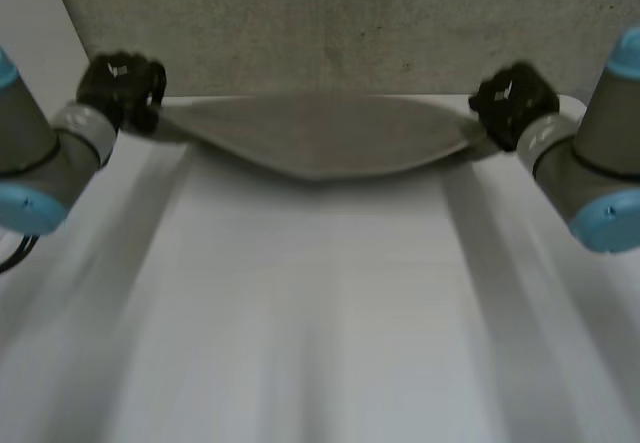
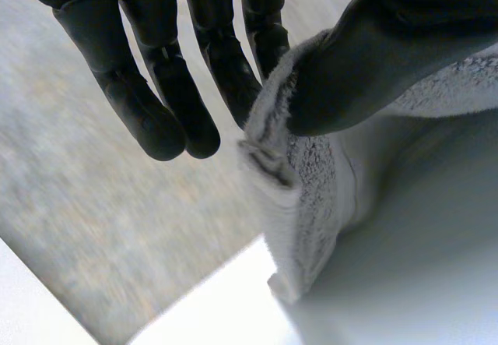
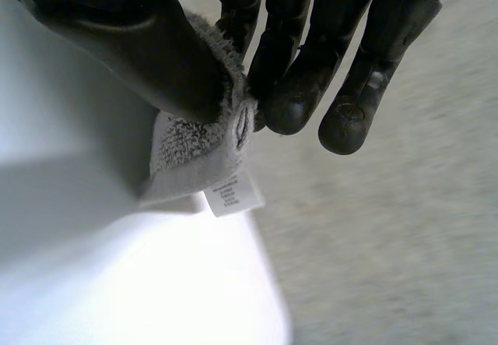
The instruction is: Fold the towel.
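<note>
Presently the towel [image 1: 320, 138] hangs stretched between both hands, its middle sagging toward the tabletop [image 1: 320, 313]; the left hand [image 1: 120, 88] pinches one corner between its thumb and the nearest finger, the other fingers straight and off the cloth; the right hand [image 1: 512, 103] nips the opposite corner at its fingertips, a label [image 3: 232, 194] dangling just below the thumb. Both holds look shallow, catching little beyond the hem; an outward tug could pull a corner free and drop that side; uneven lowering would probably skew the fold.
</note>
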Robot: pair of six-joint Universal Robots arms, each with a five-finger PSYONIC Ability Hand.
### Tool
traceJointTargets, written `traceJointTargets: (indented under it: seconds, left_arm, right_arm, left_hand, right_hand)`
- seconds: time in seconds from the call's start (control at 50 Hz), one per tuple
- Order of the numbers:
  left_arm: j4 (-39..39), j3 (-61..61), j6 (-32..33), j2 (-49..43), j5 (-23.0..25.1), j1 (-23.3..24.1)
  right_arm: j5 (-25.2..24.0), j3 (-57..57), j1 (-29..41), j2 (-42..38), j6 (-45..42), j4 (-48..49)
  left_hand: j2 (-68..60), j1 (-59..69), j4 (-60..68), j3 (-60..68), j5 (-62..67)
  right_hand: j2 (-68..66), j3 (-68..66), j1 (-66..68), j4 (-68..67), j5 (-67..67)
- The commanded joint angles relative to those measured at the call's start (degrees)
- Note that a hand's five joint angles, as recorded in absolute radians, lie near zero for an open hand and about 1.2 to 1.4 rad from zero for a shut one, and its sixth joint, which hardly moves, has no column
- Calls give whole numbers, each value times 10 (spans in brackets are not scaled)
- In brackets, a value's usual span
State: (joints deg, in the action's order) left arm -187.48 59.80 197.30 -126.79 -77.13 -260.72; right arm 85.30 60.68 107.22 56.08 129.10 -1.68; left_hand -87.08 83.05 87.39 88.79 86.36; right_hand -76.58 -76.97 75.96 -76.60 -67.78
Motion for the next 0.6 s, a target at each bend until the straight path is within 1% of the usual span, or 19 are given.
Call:
traceJointTargets:
  seconds: [0.02,0.04,0.08,0.1,0.14,0.16,0.18,0.2,0.24,0.26,0.3,0.32,0.36,0.42,0.46,0.5,0.54,0.56,0.6]
  left_arm:
    - [-75,215,92,70,43,-28]
    - [-76,215,92,70,44,-28]
    - [-81,281,99,120,64,-58]
    - [-81,281,99,120,64,-59]
    - [-81,343,98,188,94,-89]
    - [-81,343,98,189,94,-89]
    - [-81,374,98,223,111,-101]
    - [-81,374,98,224,111,-101]
    - [-81,423,97,291,145,-123]
    - [-81,423,97,291,146,-123]
    - [-81,460,95,347,172,-147]
    - [-81,460,95,348,172,-147]
    - [-82,481,94,377,189,-155]
    - [-83,488,95,381,193,-154]
    - [-83,487,96,374,192,-151]
    - [-85,480,97,355,191,-147]
    - [-94,448,99,293,183,-122]
    - [-94,448,99,292,183,-122]
    - [-92,395,99,226,167,-86]
  right_arm:
    - [-5,144,-25,76,0,2]
    - [-5,145,-25,76,0,2]
    - [-9,202,-46,142,0,3]
    - [-9,203,-47,142,0,3]
    - [-23,251,-62,217,-1,-3]
    - [-23,251,-62,217,-1,-3]
    - [-36,274,-72,253,-2,-6]
    - [-36,274,-72,253,-2,-6]
    - [-57,308,-95,312,-3,-26]
    - [-58,308,-95,312,-3,-26]
    - [-81,318,-118,343,-3,-66]
    - [-81,318,-118,343,-3,-66]
    - [-109,316,-135,348,-3,-103]
    - [-129,309,-141,344,-4,-118]
    - [-130,305,-140,334,-4,-116]
    - [-130,299,-140,315,-5,-114]
    - [-125,269,-131,253,-3,-109]
    - [-125,269,-131,253,-3,-109]
    - [-117,227,-122,193,0,-108]
  left_hand:
    - [71,-31,-74,-88,-164]
    - [71,-31,-74,-88,-164]
    - [71,-31,-74,-88,-164]
    - [71,-31,-74,-88,-164]
    - [71,-31,-74,-88,-164]
    - [71,-31,-74,-88,-164]
    - [71,-31,-74,-88,-164]
    - [71,-31,-74,-88,-164]
    - [71,-31,-74,-88,-164]
    - [71,-31,-74,-88,-164]
    - [71,-31,-74,-88,-164]
    - [71,-31,-74,-88,-164]
    - [71,-31,-74,-88,-164]
    - [71,-31,-74,-88,-164]
    - [71,-31,-74,-88,-164]
    - [71,-31,-74,-88,-164]
    - [71,-31,-74,-88,-164]
    - [71,-31,-74,-88,-164]
    - [71,-31,-74,-88,-164]
  right_hand:
    - [-34,-30,40,-34,-22]
    - [-34,-30,40,-34,-22]
    - [-34,-30,40,-34,-22]
    - [-34,-30,40,-34,-22]
    - [-34,-30,40,-34,-22]
    - [-34,-30,40,-34,-22]
    - [-34,-30,40,-34,-22]
    - [-34,-30,40,-34,-22]
    - [-34,-30,40,-34,-22]
    - [-34,-30,40,-34,-22]
    - [-34,-30,40,-34,-22]
    - [-34,-30,40,-34,-22]
    - [-34,-30,40,-34,-22]
    - [-34,-30,40,-34,-22]
    - [-34,-30,40,-34,-22]
    - [-34,-30,40,-34,-22]
    - [-34,-30,40,-34,-22]
    - [-34,-30,40,-34,-22]
    - [-34,-30,40,-34,-22]
